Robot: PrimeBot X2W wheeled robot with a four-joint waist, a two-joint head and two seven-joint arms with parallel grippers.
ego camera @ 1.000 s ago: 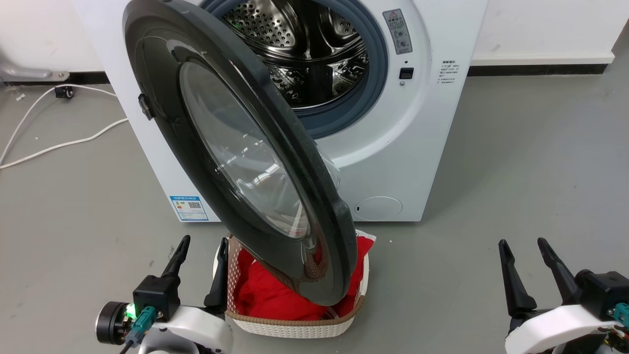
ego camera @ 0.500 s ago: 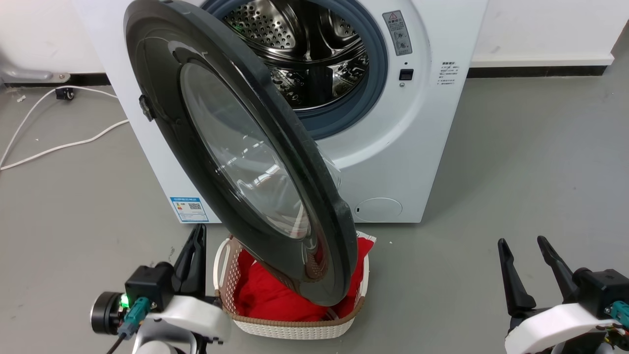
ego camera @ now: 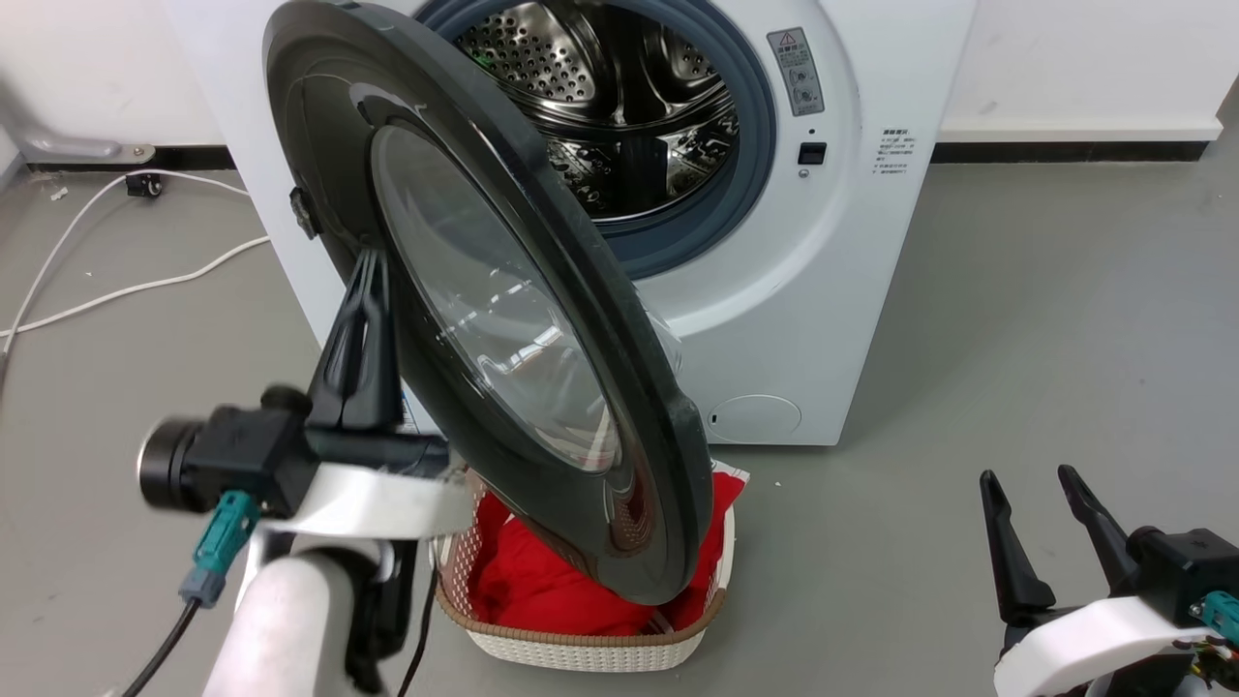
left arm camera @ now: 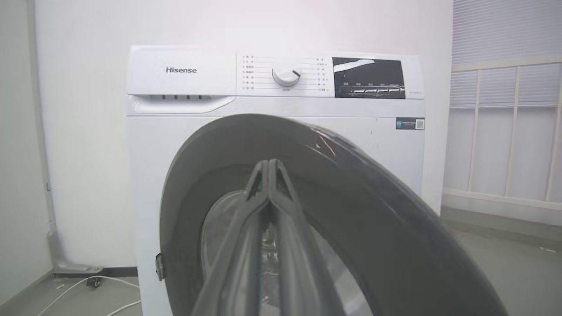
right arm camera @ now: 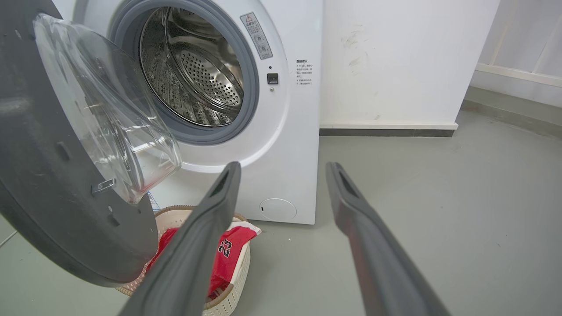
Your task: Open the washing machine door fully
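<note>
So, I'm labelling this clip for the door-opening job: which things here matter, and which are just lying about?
For the job: washing machine door, partly open; washing machine; left gripper, shut, near the door's outer face.
Lying about: basket of red clothes; white cable on the floor; right gripper, open.

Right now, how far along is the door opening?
Done: the washing machine door is unlatched and stands partly open, the drum exposed. In hand: the left gripper, fingers together, sits at the door's outer face; contact unclear. Left: swinging it fully open. The right gripper rests open, low and away.
</note>
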